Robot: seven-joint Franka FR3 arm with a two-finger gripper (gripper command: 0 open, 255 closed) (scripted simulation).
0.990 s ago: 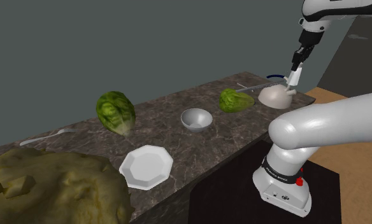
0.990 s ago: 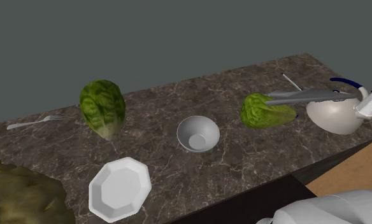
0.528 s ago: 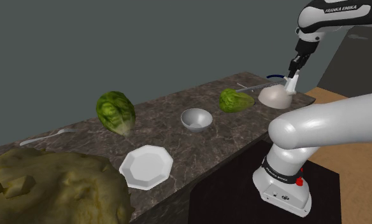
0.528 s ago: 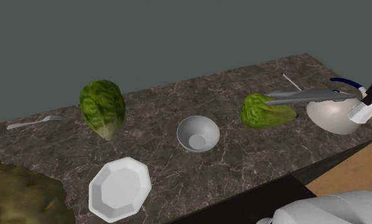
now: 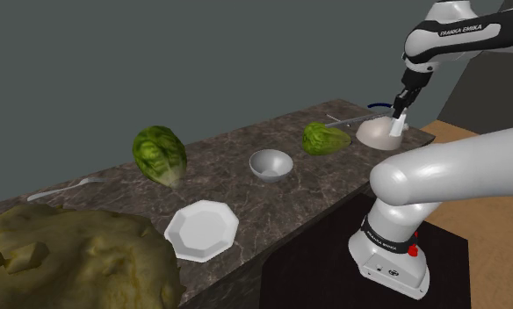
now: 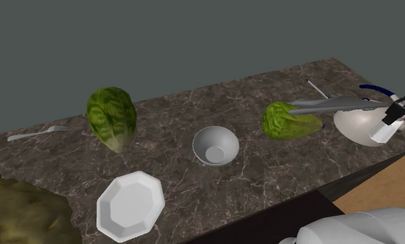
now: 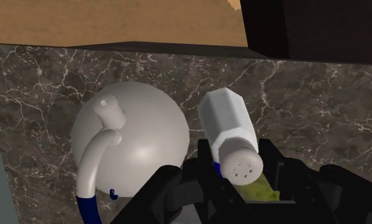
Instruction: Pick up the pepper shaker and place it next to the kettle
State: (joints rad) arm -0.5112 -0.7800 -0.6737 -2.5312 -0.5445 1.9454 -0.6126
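The white pepper shaker (image 7: 229, 133) is clasped between my black fingers (image 7: 292, 177), its perforated cap toward the hand. My gripper (image 5: 401, 110) is shut on it, just beside the round white kettle (image 5: 378, 132) at the counter's far right end. In the second exterior view the shaker (image 6: 386, 129) hangs tilted against the kettle's (image 6: 359, 125) right side, with the gripper (image 6: 404, 104) above it. The kettle (image 7: 134, 137) has a white handle with a blue end and a short white spout. I cannot tell whether the shaker touches the counter.
On the dark marble counter (image 5: 246, 197) lie a small lettuce (image 5: 325, 138) next to the kettle, a grey bowl (image 5: 270, 164), a large lettuce (image 5: 160, 154), an octagonal white plate (image 5: 202, 230) and a fork (image 5: 66, 187). A big yellowish lump (image 5: 61, 259) sits at the near left. The counter's edge runs close beside the kettle.
My gripper has carried the shaker down and toward the shoulder view's left, bringing it closer to the kettle. Everything else on the counter stays put.
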